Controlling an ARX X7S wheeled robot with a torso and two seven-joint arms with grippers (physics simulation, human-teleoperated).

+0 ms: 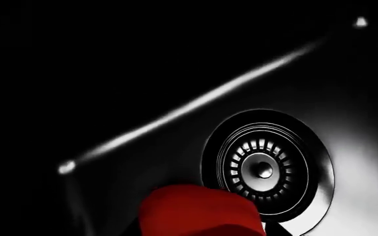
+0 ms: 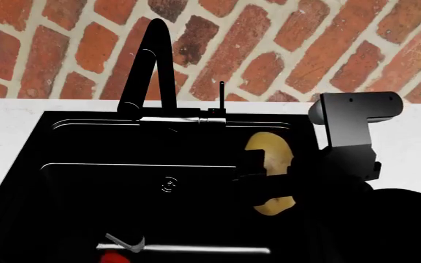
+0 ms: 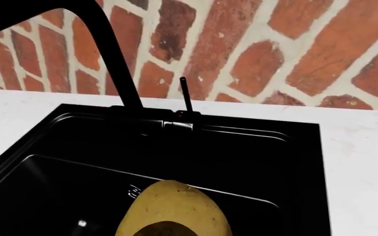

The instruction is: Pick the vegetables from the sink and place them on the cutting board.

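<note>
The tan speckled potato (image 2: pixel 271 164) hangs over the right side of the black sink (image 2: pixel 86 142), with my right gripper (image 2: pixel 262 183) shut on it. Black fingers (image 2: pixel 245 164) cross its left and lower parts. The right wrist view shows the potato (image 3: pixel 173 209) close up above the basin. The red bell pepper (image 2: pixel 112 257) sits at the near left of the basin, cut off by the picture's edge. In the left wrist view the pepper (image 1: pixel 199 211) fills the jaw area beside the round drain (image 1: pixel 265 169). My left fingers are lost in the black. The cutting board is out of view.
The tall black faucet (image 2: pixel 152 66) and its thin lever (image 2: pixel 221 96) rise from the sink's back rim. White counter (image 2: pixel 6 131) runs round the basin, and a red brick wall (image 2: pixel 284 49) stands behind. My right arm's grey housing (image 2: pixel 353 123) stands over the right rim.
</note>
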